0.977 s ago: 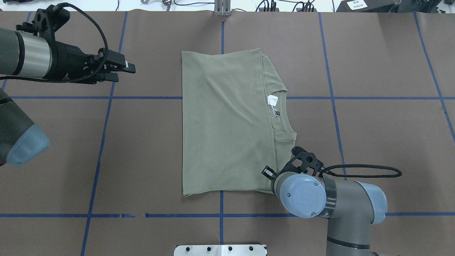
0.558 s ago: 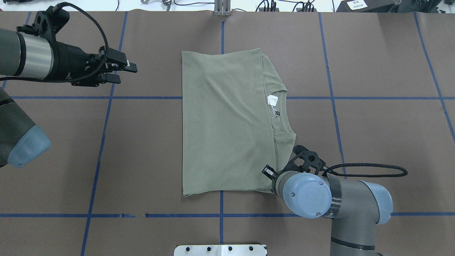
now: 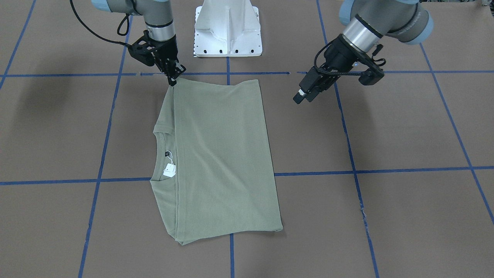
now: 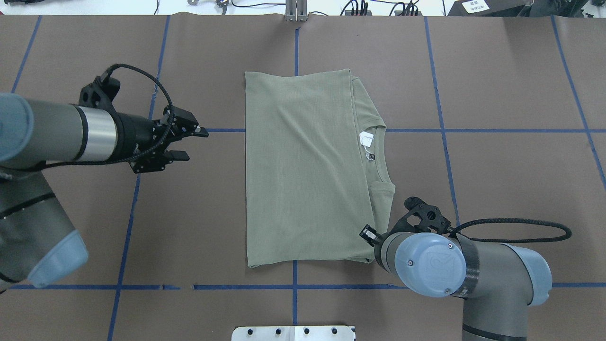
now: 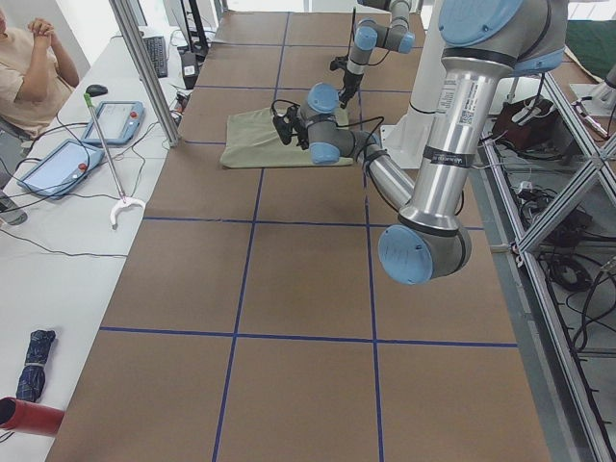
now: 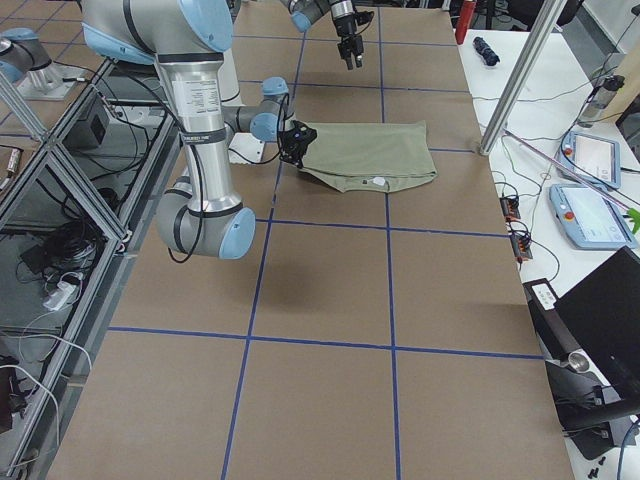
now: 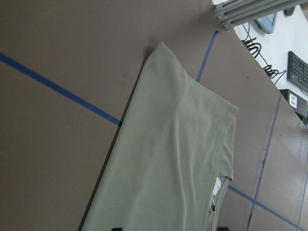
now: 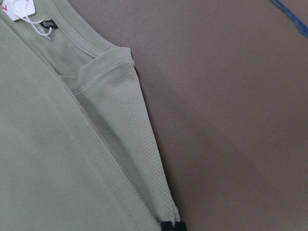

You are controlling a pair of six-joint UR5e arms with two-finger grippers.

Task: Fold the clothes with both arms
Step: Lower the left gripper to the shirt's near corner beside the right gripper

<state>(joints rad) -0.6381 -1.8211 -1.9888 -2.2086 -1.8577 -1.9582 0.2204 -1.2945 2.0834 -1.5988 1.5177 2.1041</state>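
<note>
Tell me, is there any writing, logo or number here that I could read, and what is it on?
None reads clearly.
White hang tag on the shirt: red mark, cut off, unreadable.
Black label beside it: too blurred.
White label on a black box: blurred.
Lettering on the left arm: too small.

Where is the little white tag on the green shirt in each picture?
Front-facing: tag left of centre, at the shirt's left edge.
Overhead: tag right of centre, at the right edge.
Exterior left: too small to tell.
Exterior right: white dot on the near edge.
Left wrist: bottom, right of centre.
Right wrist: top left corner.
Shared landmark: the round collar beside it.
</note>
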